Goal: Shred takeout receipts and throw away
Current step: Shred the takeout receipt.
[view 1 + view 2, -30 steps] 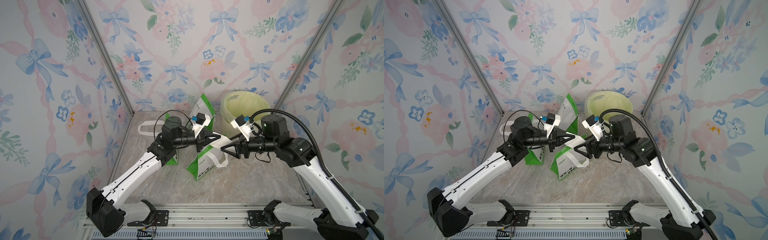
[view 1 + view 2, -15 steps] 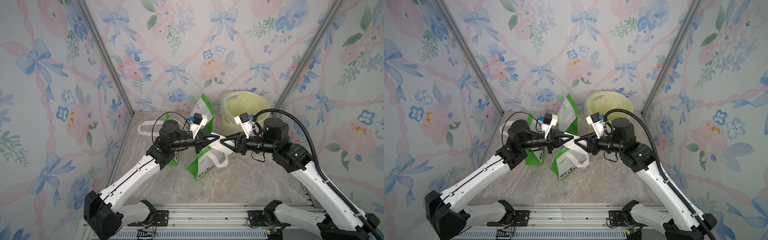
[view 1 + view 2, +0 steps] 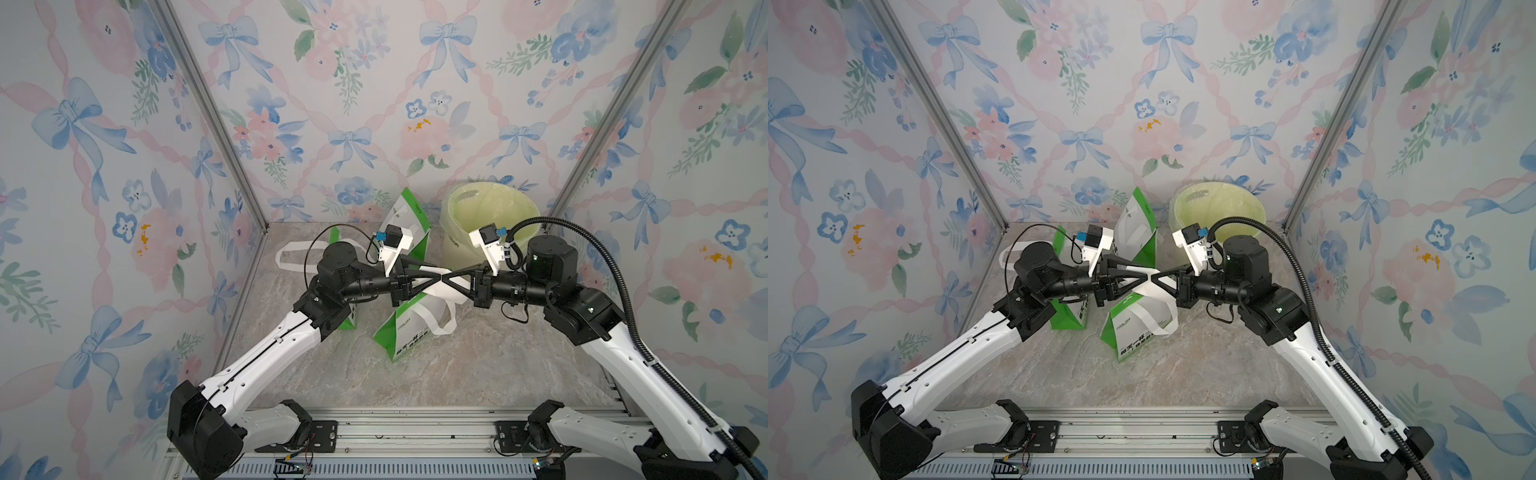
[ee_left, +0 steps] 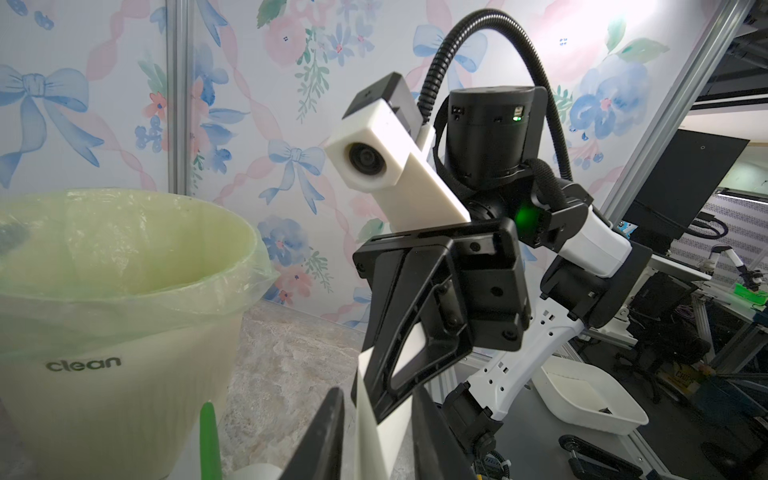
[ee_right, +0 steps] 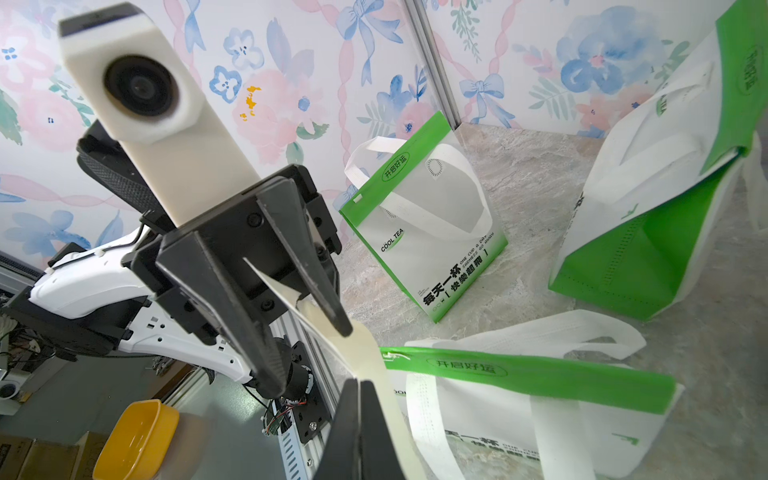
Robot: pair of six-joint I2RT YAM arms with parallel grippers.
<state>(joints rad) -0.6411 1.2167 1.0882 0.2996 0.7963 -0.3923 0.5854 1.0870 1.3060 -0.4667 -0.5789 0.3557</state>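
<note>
Room: flowered wallpaper with blue bows is closing in a grey marbled surface on three sides.
Arms: both are reaching in over the middle of the surface, and the tips are meeting nose to nose in both top views.
Right arm: the right pincer is clamping fully closed on the takeout receipt, its two black fingers pressing together with the paper caught at the tips.
Left arm: the left pincer is standing partly open with its fingers apart. The receipt is running through the gap, and I cannot tell whether either finger is touching it.
Receipt: a white strip is hanging in the air between the two pincers and curving slightly, well clear of the surface.
Bags: a toppled tote bag, green and white, is lying right under the pincers with its white loop handles spilling out. A leaning tote bag is tilting just beside the bin. A third tote bag is standing upright near the left arm.
Bin: a pale waste bin with a greenish liner and "clean" printed on its side is sitting at the far right corner, mouth open, behind the right arm.
</note>
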